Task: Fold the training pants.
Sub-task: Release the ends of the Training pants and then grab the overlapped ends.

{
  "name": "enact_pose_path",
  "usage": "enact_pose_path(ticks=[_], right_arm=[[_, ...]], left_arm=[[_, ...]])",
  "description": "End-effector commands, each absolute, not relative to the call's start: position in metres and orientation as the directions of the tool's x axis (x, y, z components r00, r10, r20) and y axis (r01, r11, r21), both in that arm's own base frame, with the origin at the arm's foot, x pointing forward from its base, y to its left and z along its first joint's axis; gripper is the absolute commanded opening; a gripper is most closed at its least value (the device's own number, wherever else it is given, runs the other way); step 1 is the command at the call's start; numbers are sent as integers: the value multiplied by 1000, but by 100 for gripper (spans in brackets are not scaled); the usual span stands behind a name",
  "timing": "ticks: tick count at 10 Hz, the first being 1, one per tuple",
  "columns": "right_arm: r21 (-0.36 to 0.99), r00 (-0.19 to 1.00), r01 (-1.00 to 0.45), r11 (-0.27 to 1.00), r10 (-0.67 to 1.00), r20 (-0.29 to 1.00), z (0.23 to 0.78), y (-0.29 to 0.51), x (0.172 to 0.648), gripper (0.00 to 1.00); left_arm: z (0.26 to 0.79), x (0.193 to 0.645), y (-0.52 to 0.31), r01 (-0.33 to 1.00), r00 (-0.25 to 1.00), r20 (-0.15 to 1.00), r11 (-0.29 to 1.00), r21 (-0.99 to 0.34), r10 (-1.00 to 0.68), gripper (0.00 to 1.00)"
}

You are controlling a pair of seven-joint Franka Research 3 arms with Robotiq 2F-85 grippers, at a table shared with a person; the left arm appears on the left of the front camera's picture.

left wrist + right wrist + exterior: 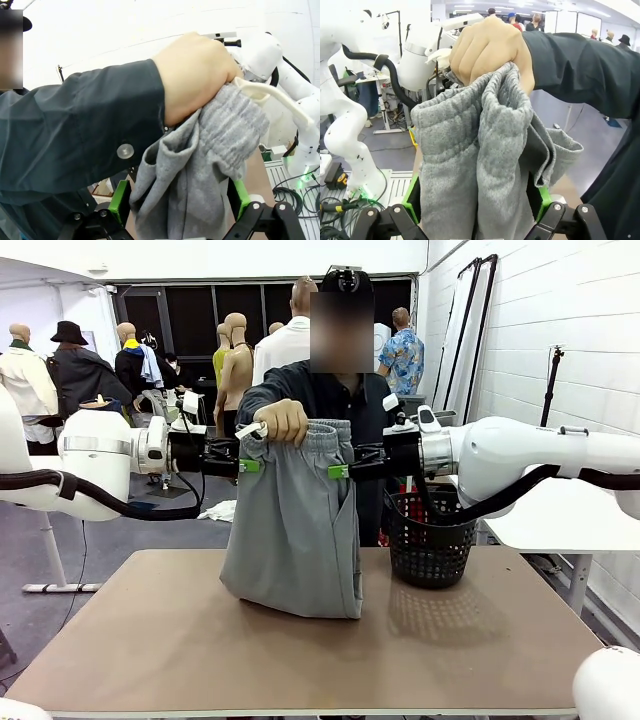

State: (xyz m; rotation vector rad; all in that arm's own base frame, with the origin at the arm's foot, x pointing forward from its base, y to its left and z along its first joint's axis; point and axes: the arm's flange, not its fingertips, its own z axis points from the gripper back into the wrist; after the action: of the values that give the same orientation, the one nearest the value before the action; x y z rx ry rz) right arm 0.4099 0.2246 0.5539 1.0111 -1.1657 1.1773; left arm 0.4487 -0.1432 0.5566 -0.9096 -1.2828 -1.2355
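A person's hand point(283, 421) holds the training pants point(295, 530) up by the waistband over the middle of the table point(150, 640), with their lower end resting on it. We see the left gripper point(250, 466) at the waistband's left edge and the right gripper point(338, 471) at its right. Both have their jaws apart, with grey cloth between the green pads. A black mesh basket point(430, 540) stands just to the right.

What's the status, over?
Left gripper, right gripper open around waistband. Light grey jersey training pants hang from person's hand. Black mesh basket beside, not touching.
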Motion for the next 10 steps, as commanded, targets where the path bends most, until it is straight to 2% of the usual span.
enact_pose_path(ticks=[1,6,10], right_arm=[[3,24,-990,140,152,988,555,239,416,100],[-3,27,-984,177,171,985,550,251,423,100],[-11,26,-974,226,157,987,547,247,429,100]], left_arm=[[560,451,-145,983,-101,988,141,116,-113,100],[554,444,-145,995,-100,987,-13,99,-128,100],[547,447,-156,997,-75,990,-10,74,-121,100]])
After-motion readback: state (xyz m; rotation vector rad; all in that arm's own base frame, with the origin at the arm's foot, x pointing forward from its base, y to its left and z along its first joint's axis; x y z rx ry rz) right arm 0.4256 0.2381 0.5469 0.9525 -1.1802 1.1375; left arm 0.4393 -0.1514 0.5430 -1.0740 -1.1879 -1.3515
